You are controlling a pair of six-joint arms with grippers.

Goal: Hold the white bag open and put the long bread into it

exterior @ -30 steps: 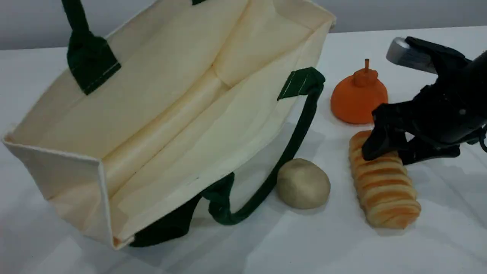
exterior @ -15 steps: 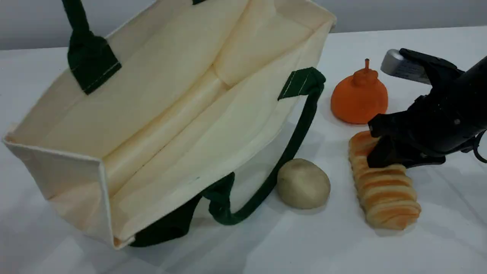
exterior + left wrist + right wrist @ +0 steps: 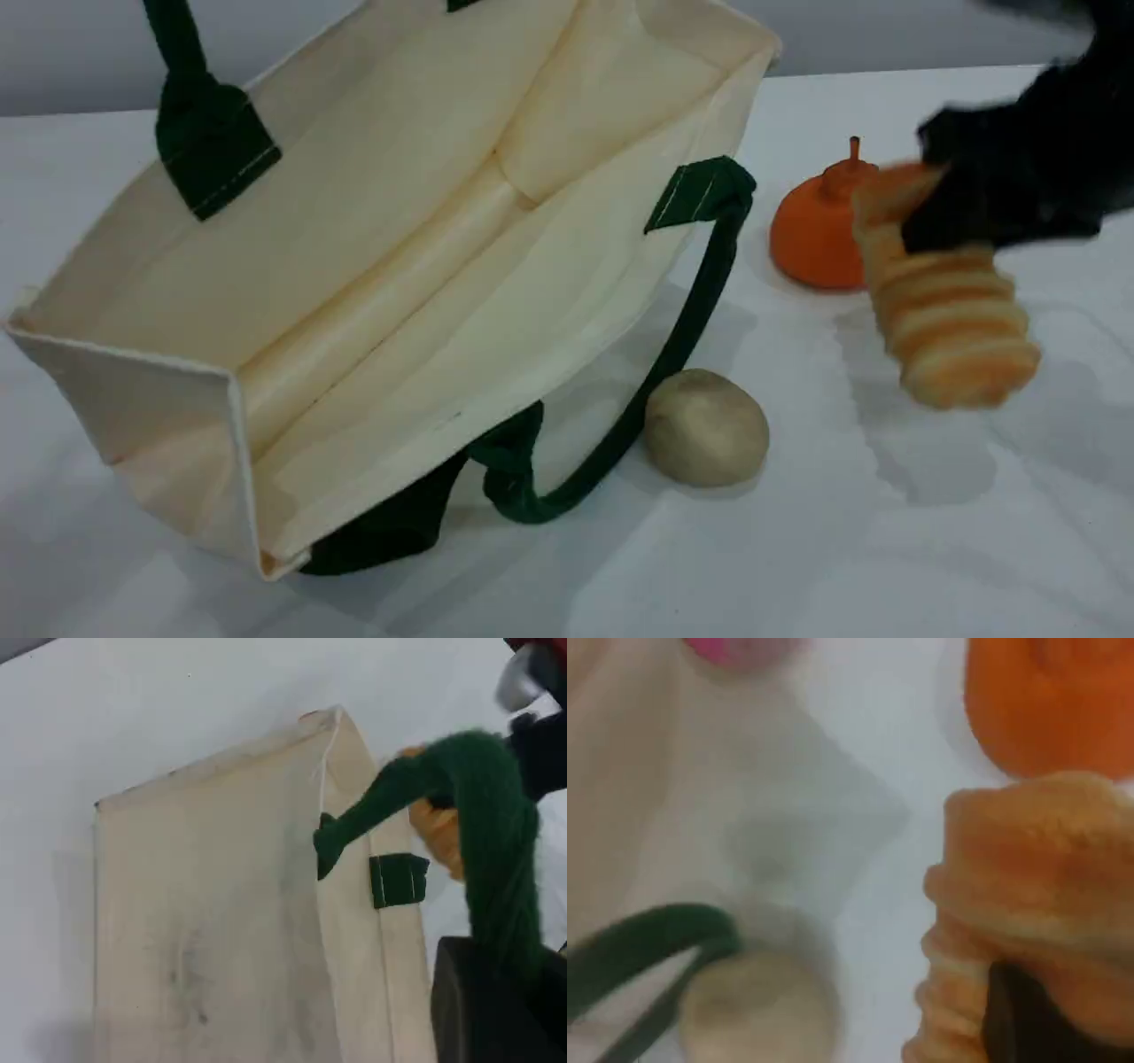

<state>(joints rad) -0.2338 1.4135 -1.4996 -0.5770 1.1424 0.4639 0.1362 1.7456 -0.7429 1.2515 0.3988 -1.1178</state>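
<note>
The white bag (image 3: 399, 266) stands on the table with its mouth wide open toward the camera. Its far green handle (image 3: 182, 53) is pulled up out of the scene view's top edge. In the left wrist view this handle (image 3: 496, 833) runs into my left gripper (image 3: 505, 992), which is shut on it above the bag (image 3: 221, 921). My right gripper (image 3: 921, 213), blurred, is shut on the upper end of the long bread (image 3: 952, 319), which hangs tilted above the table to the right of the bag. The right wrist view shows the bread (image 3: 1036, 895) against a dark fingertip (image 3: 1028, 1019).
A round beige bun (image 3: 706, 427) lies on the table beside the bag's slack near handle (image 3: 682, 328). An orange pumpkin-shaped thing (image 3: 819, 226) stands behind the lifted bread. The white table (image 3: 797, 549) stretches to the front and right.
The right gripper closed on the long bread and lifted it up and to the right off the table. The bag and the left grip have stayed put.
</note>
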